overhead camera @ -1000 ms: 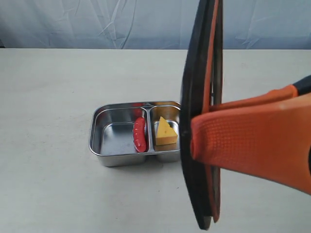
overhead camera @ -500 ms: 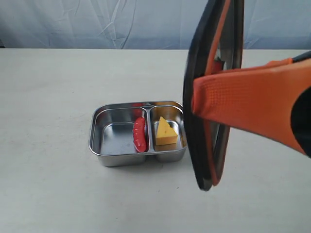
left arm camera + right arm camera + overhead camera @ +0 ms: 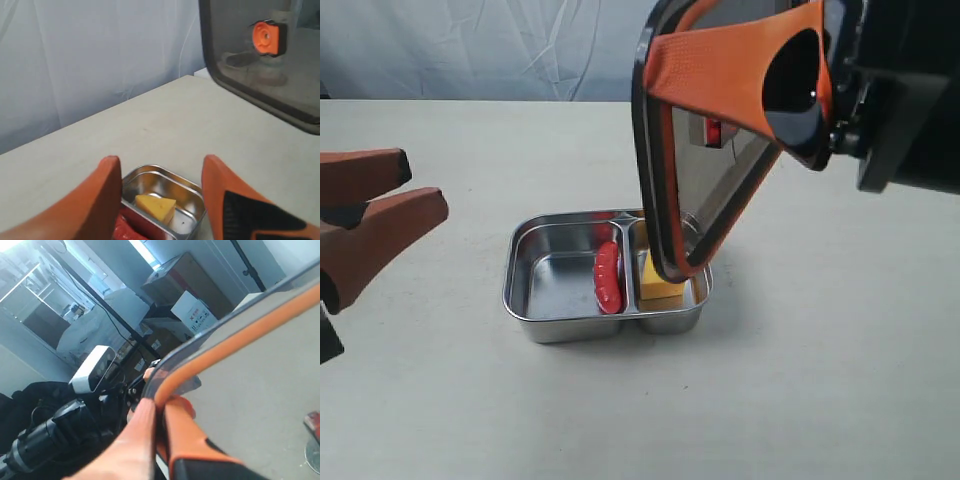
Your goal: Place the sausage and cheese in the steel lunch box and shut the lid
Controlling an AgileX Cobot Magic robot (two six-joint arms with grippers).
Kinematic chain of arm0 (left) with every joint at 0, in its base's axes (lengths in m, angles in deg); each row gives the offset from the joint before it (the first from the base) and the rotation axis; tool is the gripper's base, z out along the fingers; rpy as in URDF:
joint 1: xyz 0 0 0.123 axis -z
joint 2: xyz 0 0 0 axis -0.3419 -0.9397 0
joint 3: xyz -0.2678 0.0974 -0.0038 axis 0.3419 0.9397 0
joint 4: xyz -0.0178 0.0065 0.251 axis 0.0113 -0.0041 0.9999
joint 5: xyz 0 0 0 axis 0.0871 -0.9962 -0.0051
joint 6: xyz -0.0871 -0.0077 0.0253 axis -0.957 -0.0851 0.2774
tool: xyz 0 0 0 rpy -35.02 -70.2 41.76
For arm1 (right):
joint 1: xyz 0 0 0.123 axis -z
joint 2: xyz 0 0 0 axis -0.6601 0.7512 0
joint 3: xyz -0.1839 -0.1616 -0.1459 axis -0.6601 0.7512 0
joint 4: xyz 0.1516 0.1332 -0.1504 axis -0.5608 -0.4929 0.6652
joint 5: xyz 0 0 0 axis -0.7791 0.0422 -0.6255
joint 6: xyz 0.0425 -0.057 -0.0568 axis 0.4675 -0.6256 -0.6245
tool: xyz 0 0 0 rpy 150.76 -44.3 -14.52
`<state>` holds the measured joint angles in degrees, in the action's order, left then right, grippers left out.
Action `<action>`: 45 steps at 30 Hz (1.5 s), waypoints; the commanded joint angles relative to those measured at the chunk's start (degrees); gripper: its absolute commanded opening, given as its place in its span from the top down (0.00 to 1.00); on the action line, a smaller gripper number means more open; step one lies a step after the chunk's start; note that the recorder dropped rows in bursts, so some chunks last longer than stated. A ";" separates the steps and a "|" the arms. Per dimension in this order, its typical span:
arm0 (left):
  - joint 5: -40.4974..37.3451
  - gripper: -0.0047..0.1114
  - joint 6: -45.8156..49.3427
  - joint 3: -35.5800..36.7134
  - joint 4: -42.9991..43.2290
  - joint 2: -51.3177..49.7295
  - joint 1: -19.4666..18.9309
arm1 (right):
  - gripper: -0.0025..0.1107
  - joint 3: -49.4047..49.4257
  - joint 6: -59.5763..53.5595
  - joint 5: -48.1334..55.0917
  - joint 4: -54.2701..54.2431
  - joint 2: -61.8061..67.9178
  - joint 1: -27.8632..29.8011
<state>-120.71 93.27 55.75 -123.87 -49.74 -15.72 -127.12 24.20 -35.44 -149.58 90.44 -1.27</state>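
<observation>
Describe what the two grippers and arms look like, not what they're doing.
The left gripper and right gripper both have broad, tapering orange fingers with a finely dotted texture. The left wrist view shows a black patch with thin orange zigzag lines near one finger's base. Behind the right gripper sits a blocky black wrist housing.

A pale table (image 3: 440, 400) stands before a creased, bluish-white curtain (image 3: 470, 45). Cardboard boxes (image 3: 187, 277) are stacked beyond.
</observation>
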 commanded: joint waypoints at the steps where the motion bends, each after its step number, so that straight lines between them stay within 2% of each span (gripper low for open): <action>1: -4.42 0.54 -1.32 -2.27 -1.07 -0.17 0.44 | 0.99 -0.15 -7.06 -0.82 -7.28 2.66 0.20; 5: -5.22 0.52 -1.54 -3.58 -1.07 -0.24 0.84 | 0.99 -0.55 -8.81 -0.36 -7.28 6.41 0.20; 20: -2.66 0.50 -1.80 -4.17 -1.07 -2.96 8.32 | 0.99 -10.81 -10.20 2.60 -7.28 20.85 -0.84; 29: -1.96 0.50 -1.19 -5.47 -1.07 -2.85 8.46 | 0.99 -11.25 -10.56 -2.35 -7.28 23.71 -3.62; 35: -1.88 0.50 -1.31 -5.63 -1.07 -2.85 8.46 | 0.99 -15.19 -10.77 -3.62 -7.28 25.90 -6.74; 45: 5.06 0.50 -1.31 -5.63 -1.07 -2.85 8.46 | 0.99 -19.63 -10.80 -5.25 -7.28 29.01 -11.72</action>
<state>-117.36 91.98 50.44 -123.91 -52.54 -7.77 -145.89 14.24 -40.20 -156.48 119.35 -12.07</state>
